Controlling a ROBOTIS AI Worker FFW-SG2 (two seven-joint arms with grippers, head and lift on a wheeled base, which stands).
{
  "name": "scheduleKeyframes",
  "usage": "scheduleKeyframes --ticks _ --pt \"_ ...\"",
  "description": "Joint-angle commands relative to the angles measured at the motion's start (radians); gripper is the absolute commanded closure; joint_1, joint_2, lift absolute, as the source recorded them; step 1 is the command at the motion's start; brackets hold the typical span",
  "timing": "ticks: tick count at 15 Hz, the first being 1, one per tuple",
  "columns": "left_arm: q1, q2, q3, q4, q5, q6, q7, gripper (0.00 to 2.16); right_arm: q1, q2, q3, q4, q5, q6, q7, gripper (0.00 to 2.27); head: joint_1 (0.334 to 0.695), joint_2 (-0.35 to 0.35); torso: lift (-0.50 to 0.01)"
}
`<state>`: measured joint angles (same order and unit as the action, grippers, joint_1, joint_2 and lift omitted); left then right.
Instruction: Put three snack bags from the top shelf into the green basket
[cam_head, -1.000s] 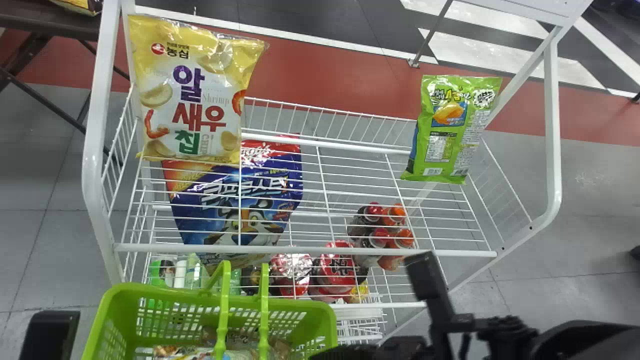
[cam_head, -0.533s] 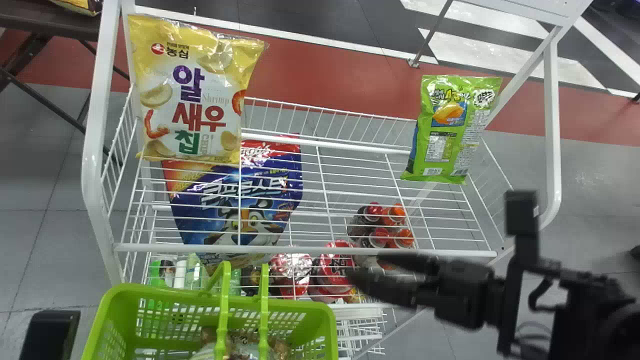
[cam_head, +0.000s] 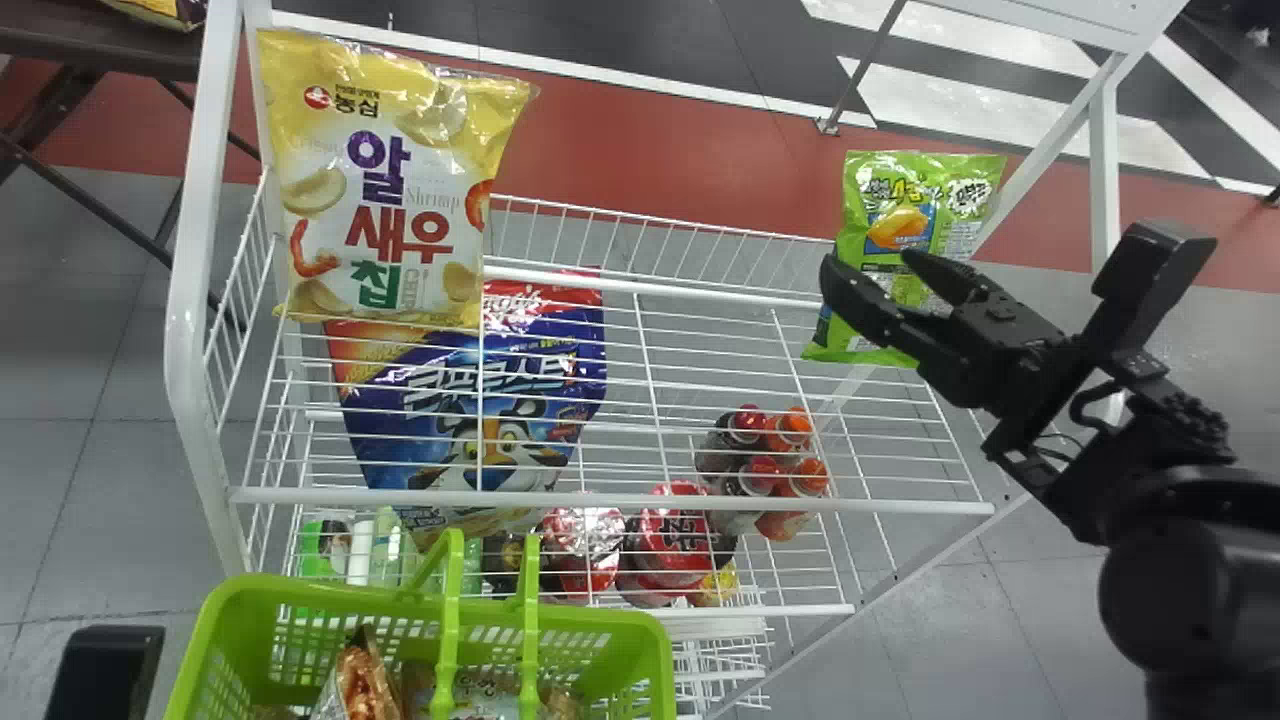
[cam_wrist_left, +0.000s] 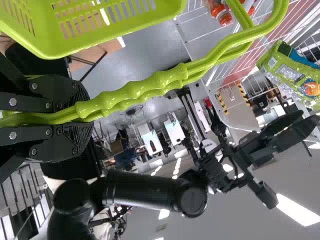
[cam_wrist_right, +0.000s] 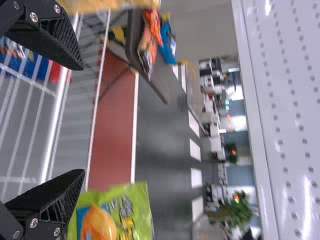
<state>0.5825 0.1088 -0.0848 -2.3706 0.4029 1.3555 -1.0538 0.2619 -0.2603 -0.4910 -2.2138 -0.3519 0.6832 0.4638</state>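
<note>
- Clamping the green basket's (cam_head: 330, 585) handles (cam_wrist_left: 130, 92), our left tool (cam_wrist_left: 82, 117) is steadying it near us.
- We are raising our right tool (cam_head: 870, 266) from beside the basket, fingers apart, to the green snack bag (cam_head: 925, 215) on the top shelf (cam_head: 620, 500); we are probably lining up a grasp.
- Opposite, a yellow snack bag (cam_head: 390, 200) is awaiting us.
</note>
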Motion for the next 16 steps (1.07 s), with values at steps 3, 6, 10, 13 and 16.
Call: scheduleKeyframes --ticks 3,6,10,13,16 --pt "0.002 -0.001 0.000 0.001 0.001 -0.003 -0.003 1.71 -0.024 -0.028 0.052 0.195 0.125 -0.236 -0.125 0.08 0.695 -0.350 -0.047" --pt "0.005 0.000 0.000 0.001 0.001 -0.003 -0.006 1.71 -0.052 -0.060 0.060 0.327 0.140 -0.300 -0.165 0.08 0.695 -0.350 -0.047" --pt "0.007 0.003 -0.001 -0.003 -0.001 -0.003 -0.006 1.71 -0.133 -0.092 0.060 0.479 0.154 -0.349 -0.163 0.08 0.695 -0.350 -0.047" --pt "0.010 0.005 -0.001 -0.003 -0.001 -0.003 -0.006 1.71 -0.224 -0.111 0.078 0.598 0.154 -0.374 -0.140 0.08 0.695 -0.350 -0.047" --pt "0.013 0.003 -0.003 0.001 -0.004 -0.003 -0.002 1.71 -0.277 -0.117 0.123 0.648 0.152 -0.386 -0.085 0.08 0.695 -0.350 -0.047"
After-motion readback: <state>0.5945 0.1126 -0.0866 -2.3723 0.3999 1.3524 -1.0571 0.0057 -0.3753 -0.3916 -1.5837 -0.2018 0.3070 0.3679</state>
